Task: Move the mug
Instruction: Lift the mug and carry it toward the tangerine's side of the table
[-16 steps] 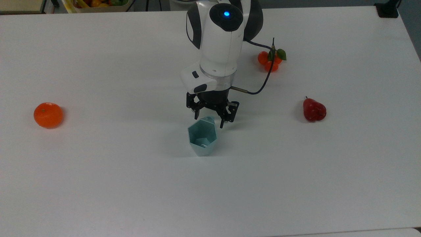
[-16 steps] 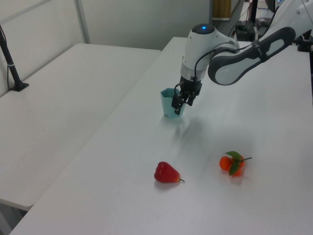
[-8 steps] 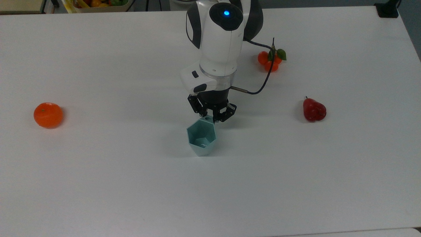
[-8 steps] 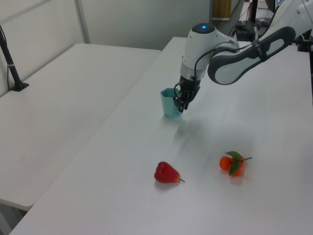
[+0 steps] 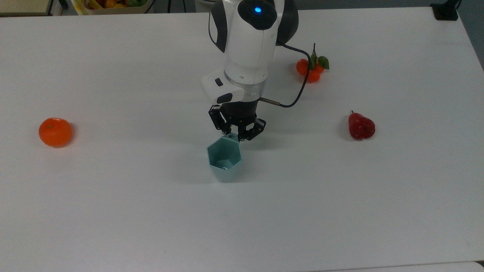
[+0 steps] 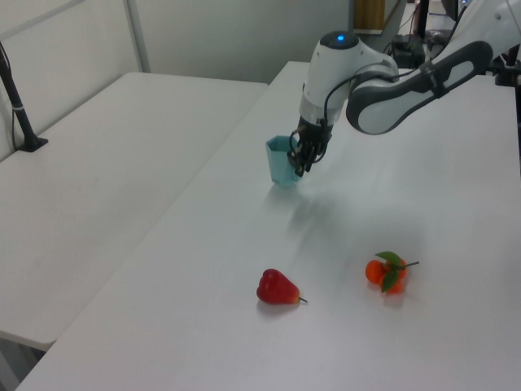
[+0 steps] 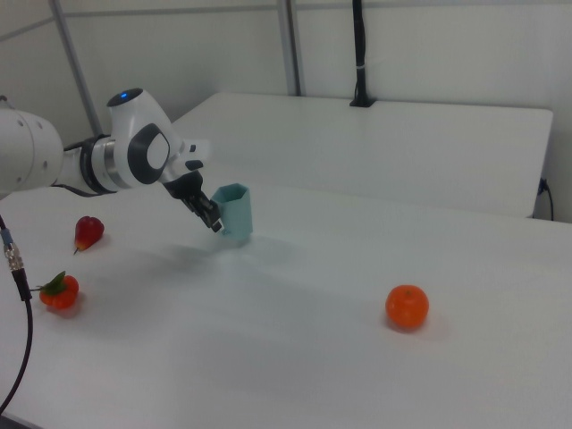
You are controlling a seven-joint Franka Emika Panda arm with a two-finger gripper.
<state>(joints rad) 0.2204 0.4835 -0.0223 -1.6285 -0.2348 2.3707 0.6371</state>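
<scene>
In the top view, the near part of the white surface (image 5: 242,226) is seen bare, and the first thing met beyond it is the mug (image 5: 224,158), pale teal, faceted, with its hexagonal rim open upward. It is now placed a little further toward the top view's left than a second ago, when it stood nearer the middle under the arm. It is kept upright, or very nearly so; whether its base touches the surface cannot be told.

Just behind the mug, the pincer (image 5: 235,135) is clenched on the mug's far rim, at the small handle. A second ago the fingers were spread wide on either side of that handle; half a second ago they had been drawn together, and they are held so now. The white arm (image 5: 245,49) above the pincer has also been shifted toward the top view's left, along with the mug.

In the left view the mug (image 6: 282,160) is seen just beside the pincer (image 6: 303,156), both a little further from the camera than before. In the right view the mug (image 7: 234,211) is gripped by the pincer (image 7: 212,217) from the right view's left.

To the sides, the single orange (image 5: 55,132) and the red pear-shaped fruit (image 5: 361,126) are found unmoved, well apart from the mug. Further back, the cluster of small oranges with leaves (image 5: 312,69) is likewise unchanged, with the arm's dark cable (image 5: 298,94) hanging in front of it.
</scene>
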